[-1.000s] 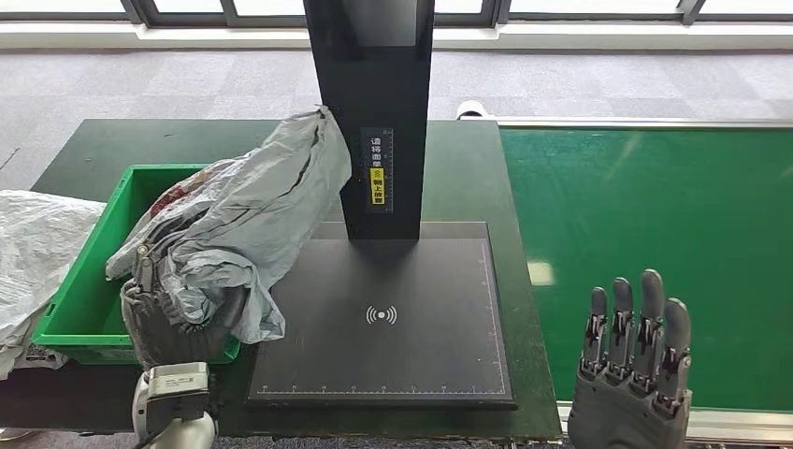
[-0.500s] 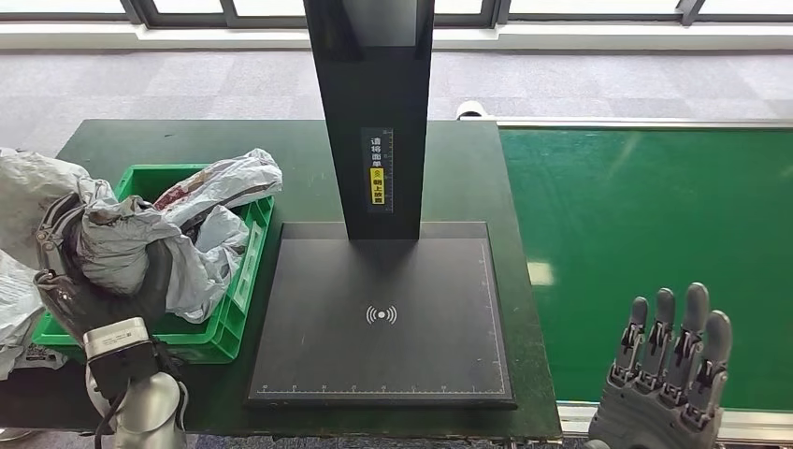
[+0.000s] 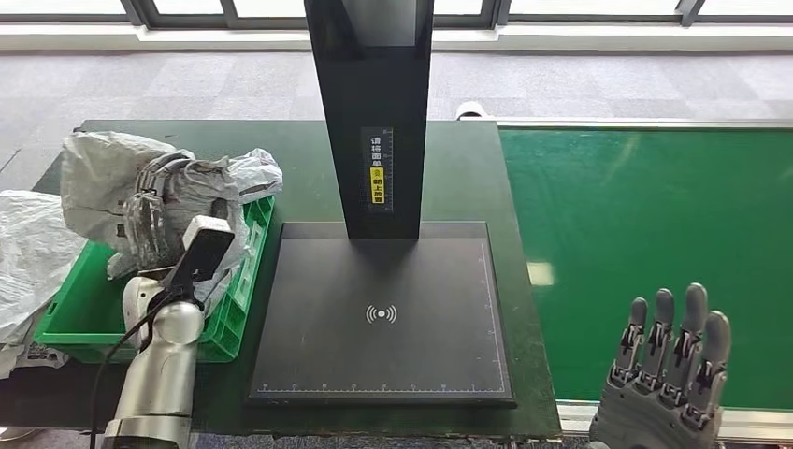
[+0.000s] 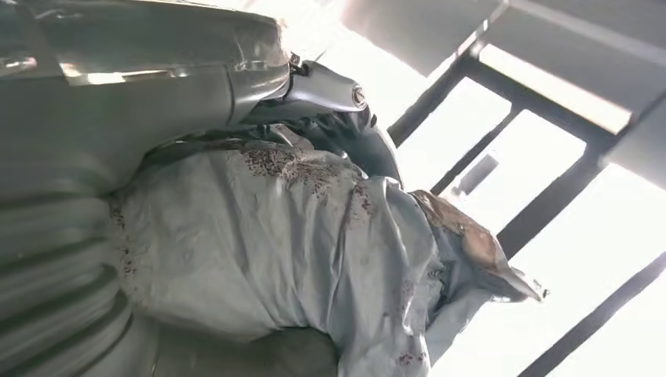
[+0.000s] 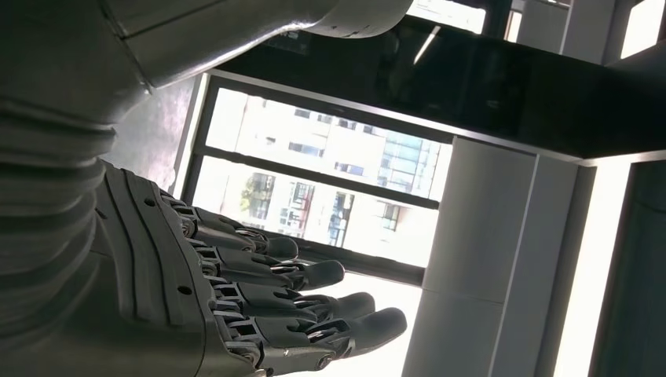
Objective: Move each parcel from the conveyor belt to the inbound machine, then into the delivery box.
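Gripping the grey parcel (image 3: 131,178), the left hand (image 3: 154,217) holds it above the far end of the green delivery box (image 3: 70,323), at about nine o'clock from the inbound machine's black platform (image 3: 383,318). The crumpled plastic bag bulges over the fingers and drapes past the box's far rim, another parcel's white end showing toward three o'clock. In the left wrist view the same parcel (image 4: 314,259) lies pressed against the palm, its pale wrapper speckled with reddish marks, and the thumb (image 4: 322,86) curls over its upper side. The silver left arm (image 3: 154,374) rises from six o'clock beside the box's near right corner.

Beyond the box, at nine o'clock, a heap of white bags (image 3: 28,253) rests at the table edge. The machine's dark upright column (image 3: 374,112) stands at twelve o'clock of the platform, bearing a small yellow label.

At three o'clock stretches the green conveyor belt (image 3: 655,234). The right hand (image 3: 664,374) hovers over its near edge, at about five o'clock, fingers straight, apart and grasping nothing; the right wrist view shows this hand (image 5: 259,306) spread the same way against bright windows.
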Available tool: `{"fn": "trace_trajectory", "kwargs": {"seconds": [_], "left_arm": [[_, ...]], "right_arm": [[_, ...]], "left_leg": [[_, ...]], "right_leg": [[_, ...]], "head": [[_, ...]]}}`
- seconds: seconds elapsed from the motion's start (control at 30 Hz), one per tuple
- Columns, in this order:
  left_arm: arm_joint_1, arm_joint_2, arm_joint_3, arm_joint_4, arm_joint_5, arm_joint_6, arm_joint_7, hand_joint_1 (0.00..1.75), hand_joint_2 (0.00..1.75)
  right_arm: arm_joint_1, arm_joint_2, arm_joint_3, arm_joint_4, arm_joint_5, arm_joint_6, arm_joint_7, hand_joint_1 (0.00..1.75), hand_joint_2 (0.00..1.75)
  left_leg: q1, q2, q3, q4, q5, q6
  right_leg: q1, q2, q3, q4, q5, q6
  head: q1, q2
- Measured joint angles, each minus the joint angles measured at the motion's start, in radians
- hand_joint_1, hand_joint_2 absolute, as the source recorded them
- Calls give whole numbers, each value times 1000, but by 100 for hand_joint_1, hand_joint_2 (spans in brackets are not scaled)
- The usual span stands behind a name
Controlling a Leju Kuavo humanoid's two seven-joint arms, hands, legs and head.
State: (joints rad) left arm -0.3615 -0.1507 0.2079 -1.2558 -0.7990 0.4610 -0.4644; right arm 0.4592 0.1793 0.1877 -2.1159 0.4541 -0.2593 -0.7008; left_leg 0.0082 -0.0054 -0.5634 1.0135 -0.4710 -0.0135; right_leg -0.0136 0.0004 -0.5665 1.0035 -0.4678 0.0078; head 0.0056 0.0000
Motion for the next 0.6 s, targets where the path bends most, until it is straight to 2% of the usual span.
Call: {"fn": "trace_trajectory", "kwargs": {"seconds": [0.23, 0.27, 0.3, 0.37, 0.4, 0.43, 0.6], "left_arm": [[-192, 38, 0, 468, -132, 38, 90, 175, 175], [-210, 41, 0, 514, -143, 40, 102, 140, 175], [-226, 44, 0, 553, -155, 42, 113, 96, 175], [-253, 47, -1, 613, -178, 54, 135, 9, 87], [-262, 47, -1, 634, -187, 63, 142, 0, 44], [-267, 47, -1, 649, -191, 74, 146, 0, 0], [-254, 39, 11, 621, -113, 102, 109, 0, 0]], "right_arm": [[-31, -2, 0, 15, -9, 68, 0, 0, 175], [-35, -2, 0, 18, -7, 73, 0, 0, 175], [-37, -2, 0, 21, -5, 76, 0, 0, 175], [-40, -2, 0, 23, 1, 80, 0, 0, 175], [-40, -2, 0, 24, 3, 80, 0, 0, 175], [-40, -2, 0, 24, 6, 80, 0, 0, 175], [-30, 4, 0, 21, 27, 82, 0, 0, 175]], "left_leg": [[0, 1, 0, 0, 0, -1], [0, 1, 0, 0, 0, -1], [0, 1, 0, 0, 0, -1], [0, 1, 1, 0, 0, -1], [0, 1, 1, 0, 0, -1], [0, 1, 1, 0, 0, -1], [0, 1, 2, -1, 0, -1]], "right_leg": [[0, 1, 0, 0, 1, 0], [0, 1, 0, 0, 1, 0], [0, 1, 0, 0, 1, 0], [0, 1, 1, 0, 1, 0], [0, 1, 1, 1, 1, -1], [0, 1, 1, 1, 1, -1], [0, 1, 1, 1, 1, -1]], "head": [[0, 0], [0, 0], [0, 0], [0, 0], [0, 0], [0, 0], [0, 0]]}}
